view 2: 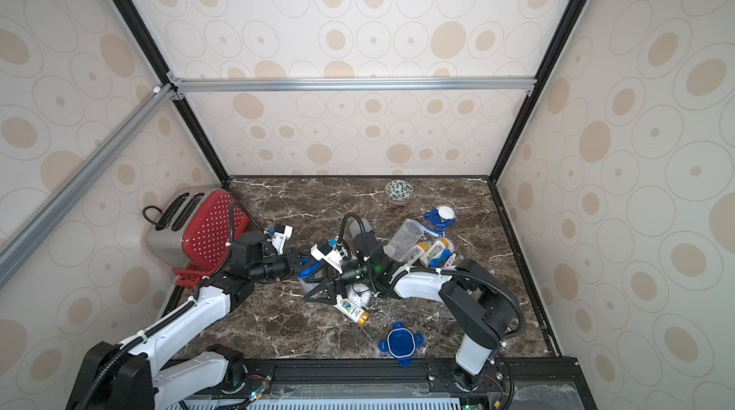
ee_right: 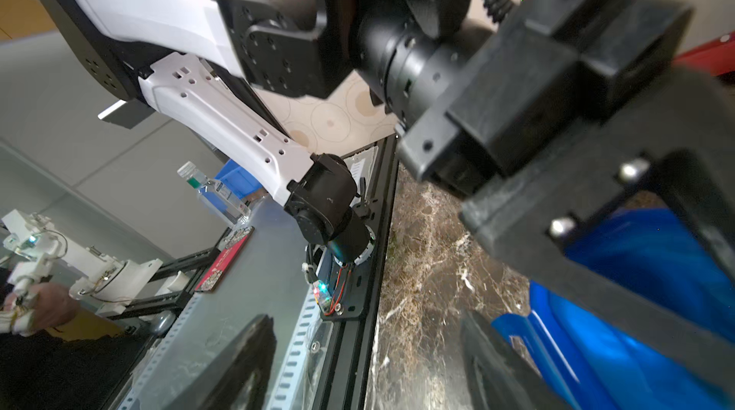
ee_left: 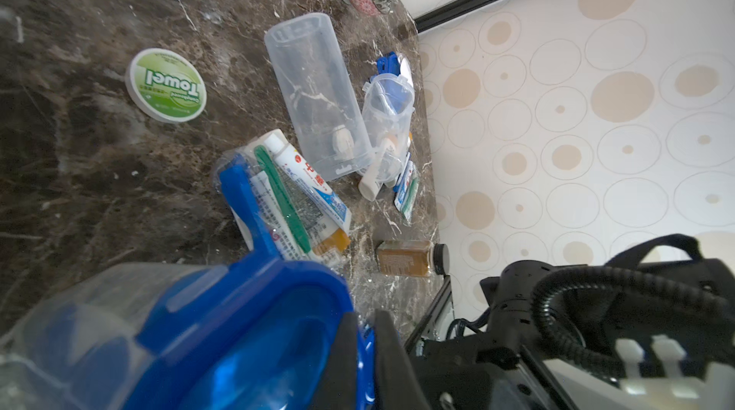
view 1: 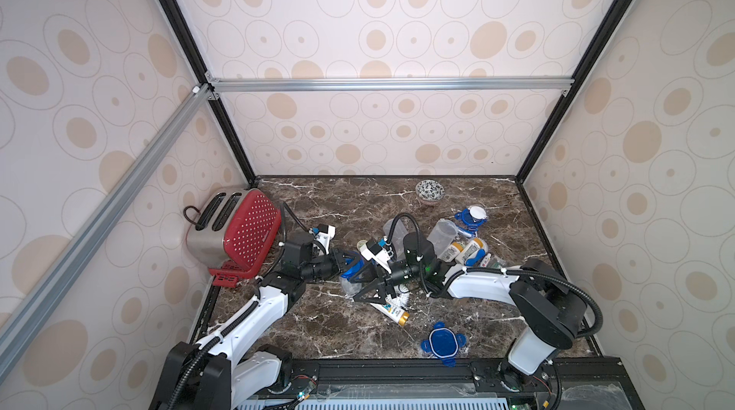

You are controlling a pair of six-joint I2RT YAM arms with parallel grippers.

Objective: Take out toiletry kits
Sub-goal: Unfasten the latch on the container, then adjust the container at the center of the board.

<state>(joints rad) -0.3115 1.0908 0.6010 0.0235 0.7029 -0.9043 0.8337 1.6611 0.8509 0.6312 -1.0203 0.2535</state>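
I've got both grippers at the jar (ee_left: pixel 79 320) mid-table. The left gripper (ee_left: pixel 366 348) has its fingers barely apart at the edge of the blue lid (ee_left: pixel 246 308), and I cannot tell whether they grip it. The right gripper (ee_right: pixel 588 308) has its fingers wide apart, with nothing between them. A kit bottle (view 1: pixel 394 313) lies between 4 and 5 o'clock of the jar. More kit pieces (view 1: pixel 469 251) lie at 3 o'clock.

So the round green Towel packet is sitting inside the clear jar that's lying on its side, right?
Not inside. The left wrist view shows the Towel packet lying flat on the bare marble tabletop, apart from the clear jar. The jar is lying on its side, as you say.
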